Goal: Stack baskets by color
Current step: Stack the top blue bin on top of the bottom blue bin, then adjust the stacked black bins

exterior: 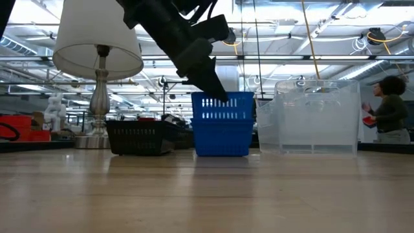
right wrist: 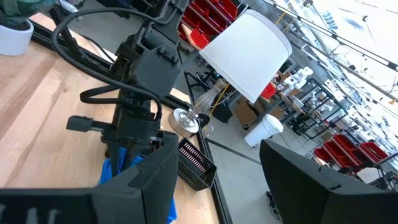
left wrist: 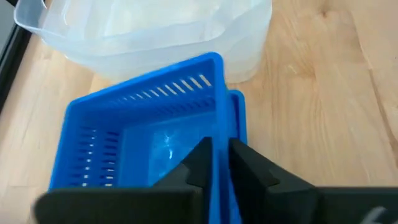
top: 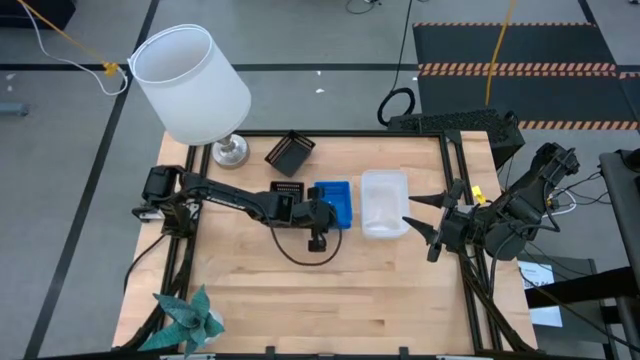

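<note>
Left gripper: the left gripper [left wrist: 214, 163] sits over the near wall of the bright blue perforated plastic baskets [top: 334, 203] at mid-table.
Left fingers: the two dark fingers [left wrist: 249, 171] stand close together, one on each side of the upper blue basket's wall; a thin gap shows beside the plastic, so I cannot tell whether they pinch it or only straddle it.
Blue baskets: nested, the upper one sitting tilted and high in the lower one, whose rim shows beside it in the left wrist view.
Clear baskets: the clear translucent plastic baskets [top: 384, 203] rest just beside the blue ones, on the right arm's side.
Black baskets: one black perforated basket [top: 290, 152] lies near the lamp base; another black basket [top: 287, 189] lies partly under the left arm, beside the blue ones.
Right gripper: the right gripper [top: 424, 219] hovers near the clear baskets, its fingers [right wrist: 309, 180] spread wide and holding nothing.
Other: a white lampshade [top: 190, 82] and a teal potted plant [top: 185, 318] stand on the left side of the wooden table [top: 340, 290].
</note>
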